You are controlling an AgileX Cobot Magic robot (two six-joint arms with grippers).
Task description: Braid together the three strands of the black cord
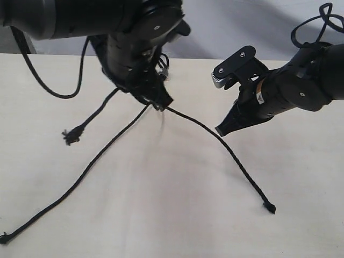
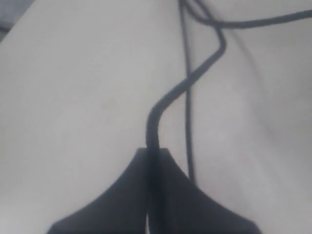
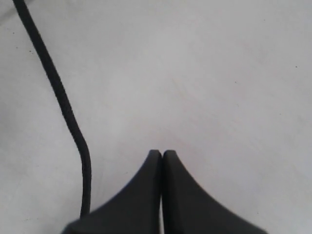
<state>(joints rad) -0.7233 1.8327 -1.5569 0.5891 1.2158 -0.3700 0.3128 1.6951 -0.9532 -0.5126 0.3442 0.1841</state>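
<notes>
Three black strands fan out over the pale table (image 1: 161,204) from under my left gripper (image 1: 161,104). A short strand (image 1: 91,119) ends in a knot at the left. A long strand (image 1: 80,180) runs to the front left corner. The third strand (image 1: 236,161) runs right to a knot near the front. In the left wrist view my left gripper (image 2: 152,148) is shut on a strand (image 2: 168,100), seemingly the short one. The arm hides where the strands join. My right gripper (image 1: 221,130) (image 3: 162,152) is shut on nothing, with the right-hand strand (image 3: 63,102) just beside it.
A glossy arm cable (image 1: 48,86) loops over the table at the back left. Another cable (image 1: 317,21) curls above the right arm. The table's far edge (image 1: 54,54) meets a grey wall behind both arms.
</notes>
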